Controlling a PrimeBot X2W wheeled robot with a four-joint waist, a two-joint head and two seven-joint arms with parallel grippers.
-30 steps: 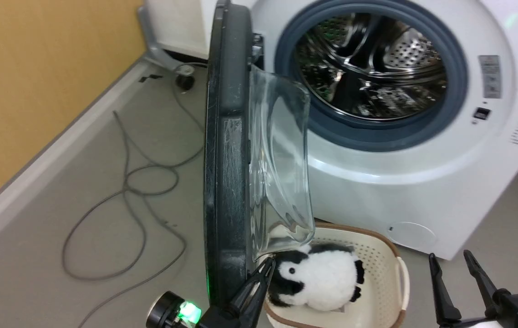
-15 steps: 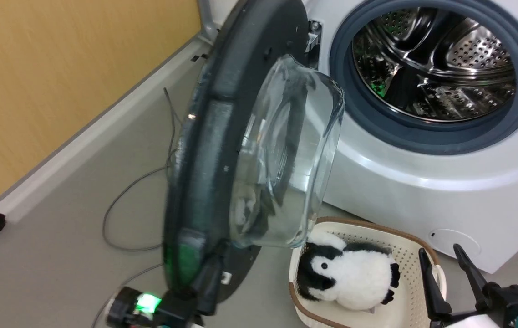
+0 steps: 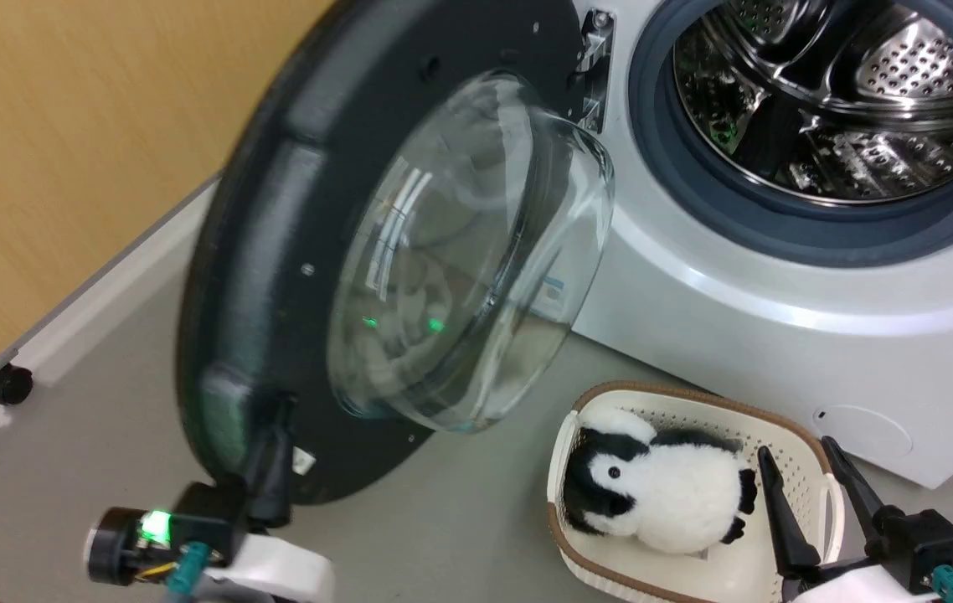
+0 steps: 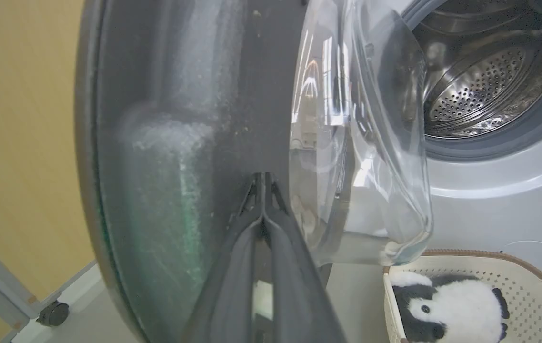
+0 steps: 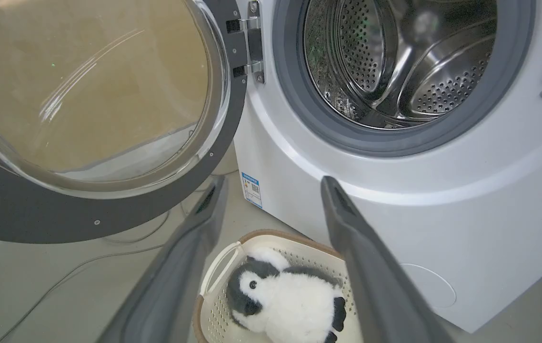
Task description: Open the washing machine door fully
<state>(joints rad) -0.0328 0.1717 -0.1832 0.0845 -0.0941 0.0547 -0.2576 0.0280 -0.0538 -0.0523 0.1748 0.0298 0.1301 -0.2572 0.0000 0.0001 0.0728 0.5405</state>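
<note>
Washing machine door (image 3: 275, 251): open, swung out to the left of the washing machine (image 3: 778, 335), dark grey back turned toward the head camera. Clear glass bowl (image 3: 460, 251) bulging from its centre, streaked with glints and two green specks. Steel drum (image 3: 837, 92) exposed inside the grey rubber ring (image 3: 694, 193).

Left gripper (image 3: 271, 461): jaws clenched together with nothing between them, tips against the door's grey back near its lower rim, on the side farthest from the machine. Seen closer in the left wrist view (image 4: 262, 181): tips meeting on the grey surface just beside the bowl; surface dusty, scuffed, tinged green.

Right gripper (image 3: 796, 448): jaws released, wide apart, in front of the machine, above a white basket (image 3: 652, 389) holding a penguin plush (image 3: 661, 494).

Added by the right wrist view: metal hinge (image 5: 247, 47) joining door to machine, blue label sticker (image 5: 252, 188) on the machine's left side, yellow wall seen through the bowl. Added by the head view: small round hatch (image 3: 870, 431) low on the machine's front.
</note>
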